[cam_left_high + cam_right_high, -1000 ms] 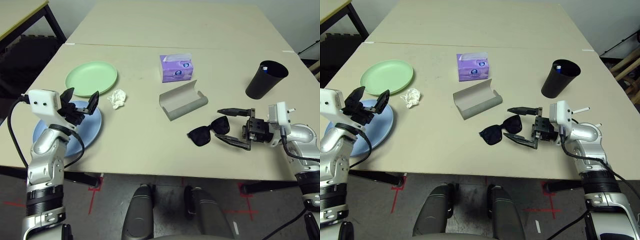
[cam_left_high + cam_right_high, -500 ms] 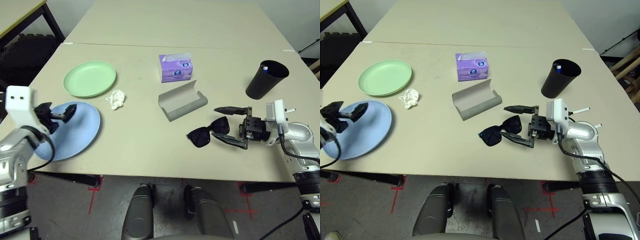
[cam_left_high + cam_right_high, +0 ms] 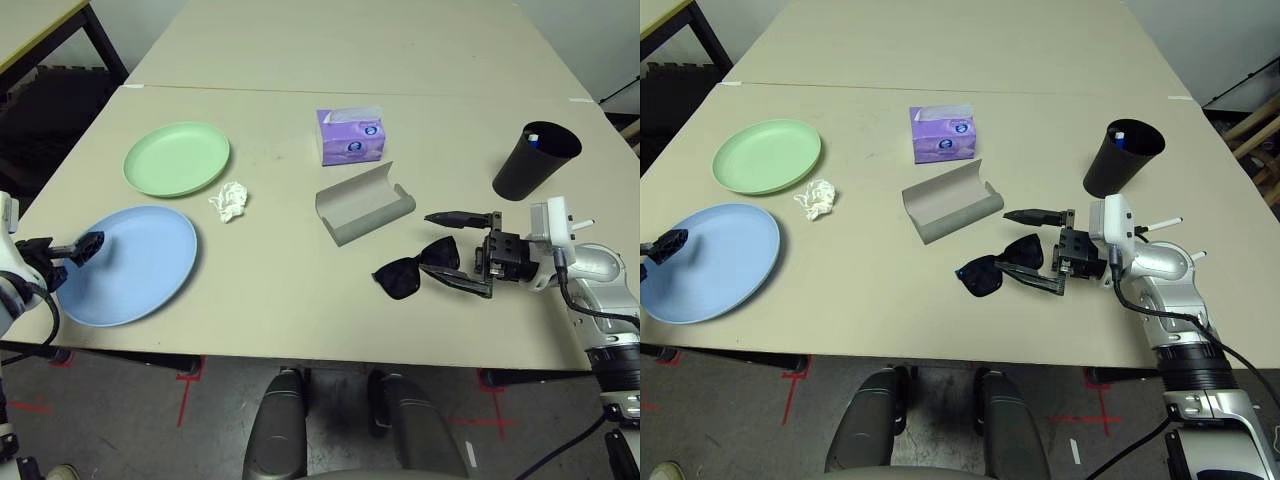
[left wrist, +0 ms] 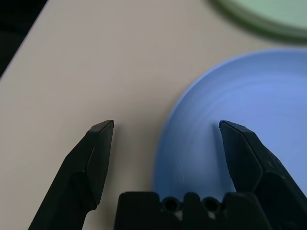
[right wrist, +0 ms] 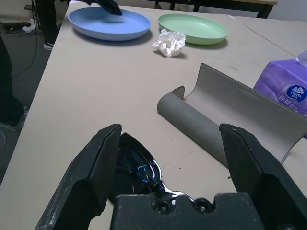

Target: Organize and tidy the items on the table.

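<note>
The black sunglasses (image 3: pixel 412 270) lie in front of the open grey glasses case (image 3: pixel 365 203). My right gripper (image 3: pixel 430 247) is open, one finger on each side of the sunglasses' (image 5: pixel 134 163) right end. At the table's (image 3: pixel 300 290) left edge, my left gripper (image 4: pixel 166 125) is open and low, straddling the rim of the light blue plate (image 3: pixel 128 263). The pale green plate (image 3: pixel 177 158) sits behind it, with the white tissue wad (image 3: pixel 229 200) beside it. The black cup (image 3: pixel 534 160) stands at the far right, with a pen tip (image 3: pixel 530 137) showing inside.
A purple tissue box (image 3: pixel 351 137) stands behind the glasses case. A second table (image 3: pixel 350 45) adjoins at the back. The table's front edge runs close to the blue plate and my right forearm (image 3: pixel 590 270).
My left arm has dropped and drawn back to the left, from above the blue plate to its left rim. My right gripper has edged left around the sunglasses.
</note>
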Controlling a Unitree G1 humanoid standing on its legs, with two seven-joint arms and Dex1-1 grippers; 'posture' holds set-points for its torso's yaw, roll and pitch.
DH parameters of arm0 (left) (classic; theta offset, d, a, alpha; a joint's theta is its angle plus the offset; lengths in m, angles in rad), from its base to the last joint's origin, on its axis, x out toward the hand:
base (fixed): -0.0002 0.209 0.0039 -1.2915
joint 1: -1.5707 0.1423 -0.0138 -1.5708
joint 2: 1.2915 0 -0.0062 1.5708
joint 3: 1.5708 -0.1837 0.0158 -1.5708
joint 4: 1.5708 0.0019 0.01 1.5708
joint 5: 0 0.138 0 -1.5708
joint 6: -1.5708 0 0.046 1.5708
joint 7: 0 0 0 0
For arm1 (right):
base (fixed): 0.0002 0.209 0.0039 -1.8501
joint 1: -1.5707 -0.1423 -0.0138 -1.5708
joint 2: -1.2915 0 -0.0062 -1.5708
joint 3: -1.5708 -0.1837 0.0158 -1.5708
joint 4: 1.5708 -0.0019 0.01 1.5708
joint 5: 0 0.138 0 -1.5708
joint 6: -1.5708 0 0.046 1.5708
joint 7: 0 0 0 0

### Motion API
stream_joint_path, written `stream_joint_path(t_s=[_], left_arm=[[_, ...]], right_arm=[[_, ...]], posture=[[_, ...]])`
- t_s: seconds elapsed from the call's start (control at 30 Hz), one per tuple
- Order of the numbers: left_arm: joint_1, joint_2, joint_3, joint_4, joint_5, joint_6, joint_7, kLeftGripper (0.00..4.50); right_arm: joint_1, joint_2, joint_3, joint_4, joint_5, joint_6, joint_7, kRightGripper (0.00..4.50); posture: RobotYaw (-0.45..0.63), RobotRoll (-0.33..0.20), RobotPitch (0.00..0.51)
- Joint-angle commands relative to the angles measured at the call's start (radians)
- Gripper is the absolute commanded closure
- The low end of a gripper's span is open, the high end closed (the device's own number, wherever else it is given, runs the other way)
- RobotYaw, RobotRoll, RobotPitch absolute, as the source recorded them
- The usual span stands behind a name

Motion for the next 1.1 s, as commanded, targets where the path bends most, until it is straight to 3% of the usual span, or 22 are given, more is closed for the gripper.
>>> stream_joint_path(t_s=[0.03,0.2,0.27,0.37,0.63,0.93,1.1], left_arm=[[0.033,0.011,0.011,0.029,0.015,0.007,-0.014,0.0],[0.047,0.007,0.018,0.033,0.01,0.012,-0.018,0.0],[0.048,0.006,0.021,0.033,0.01,0.01,-0.018,0.41],[0.042,0.008,0.022,0.038,0.012,0.004,-0.018,1.37],[0.01,0.019,0.027,0.054,0.006,0.006,-0.029,4.48],[-0.022,0.035,0.027,0.069,-0.007,0.028,-0.055,4.48],[-0.026,0.046,0.041,0.078,-0.043,0.11,-0.09,4.48]], right_arm=[[0.02,0.001,0.01,-0.025,0.01,0.012,-0.009,0.02],[0.025,-0.003,0.008,-0.039,0.01,0.021,-0.016,0.02],[0.026,-0.003,0.009,-0.043,0.01,0.023,-0.019,0.0],[0.027,-0.003,0.01,-0.047,0.009,0.025,-0.021,0.0],[0.026,-0.002,0.014,-0.047,0.004,0.027,-0.026,0.0],[0.023,-0.002,0.019,-0.045,0.0,0.026,-0.031,0.0],[0.02,-0.001,0.021,-0.041,-0.003,0.022,-0.03,0.0]], posture=[[0.18,0.0,0.174],[0.17,0.0,0.172],[0.17,0.0,0.172],[0.17,0.0,0.172],[0.17,0.0,0.173],[0.17,0.0,0.172],[0.17,0.0,0.171]])
